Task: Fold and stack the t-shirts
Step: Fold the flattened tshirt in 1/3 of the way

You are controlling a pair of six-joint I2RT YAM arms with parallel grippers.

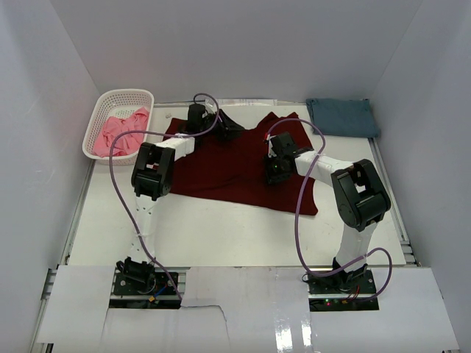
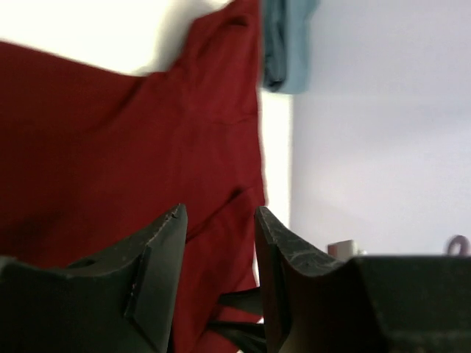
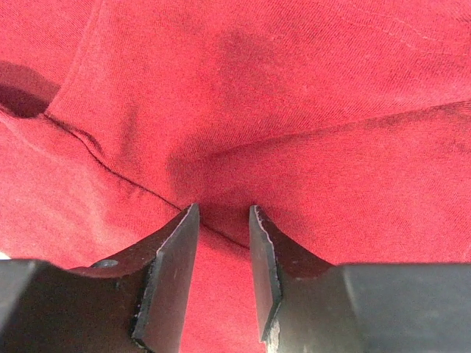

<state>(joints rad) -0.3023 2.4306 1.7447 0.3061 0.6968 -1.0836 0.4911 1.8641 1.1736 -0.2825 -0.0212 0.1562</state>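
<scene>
Both arms reach over the maroon shirt (image 1: 221, 165), rumpled on the tabletop (image 1: 221, 228); the left hand (image 2: 219, 213) hovers released, the right hand (image 3: 223, 213) is part open just above a fold.

White table (image 1: 221, 232), enclosed by plain white panels: back panel (image 1: 235, 44), left panel (image 1: 33, 147), right panel (image 1: 438, 147). Even diffuse lighting was recorded; soft shadows were cast.

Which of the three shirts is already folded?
The blue shirt, far right corner: a neat rectangle. The maroon shirt lies spread out; the pink shirt is bunched in the basket.
</scene>
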